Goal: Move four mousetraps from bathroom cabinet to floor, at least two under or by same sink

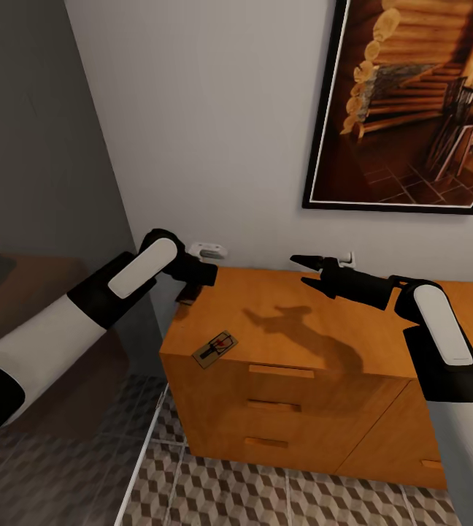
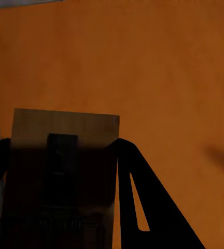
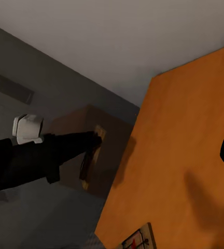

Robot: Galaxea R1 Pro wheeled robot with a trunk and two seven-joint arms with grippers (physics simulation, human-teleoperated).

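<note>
The orange-brown cabinet [image 1: 317,343] stands against the wall. One mousetrap [image 1: 215,348] lies flat near the front left corner of its top, also seen in the right wrist view as mousetrap [image 3: 140,240]. My left gripper [image 1: 192,287] hovers over the top's back left corner, shut on a second mousetrap [image 1: 187,295]. That dark slab sits between the fingers [image 2: 135,192] as mousetrap [image 2: 60,171], and hangs edge-on as mousetrap [image 3: 90,155]. My right gripper [image 1: 302,269] is open and empty above the middle of the cabinet top [image 3: 190,155]. Bathroom floor [image 1: 266,497] tiles lie below.
A large framed picture [image 1: 412,102] hangs on the wall above the cabinet. A white part of my left wrist sits behind the left gripper. A grey glass panel [image 1: 39,183] stands to the left of the cabinet. Drawer fronts [image 1: 280,409] face me.
</note>
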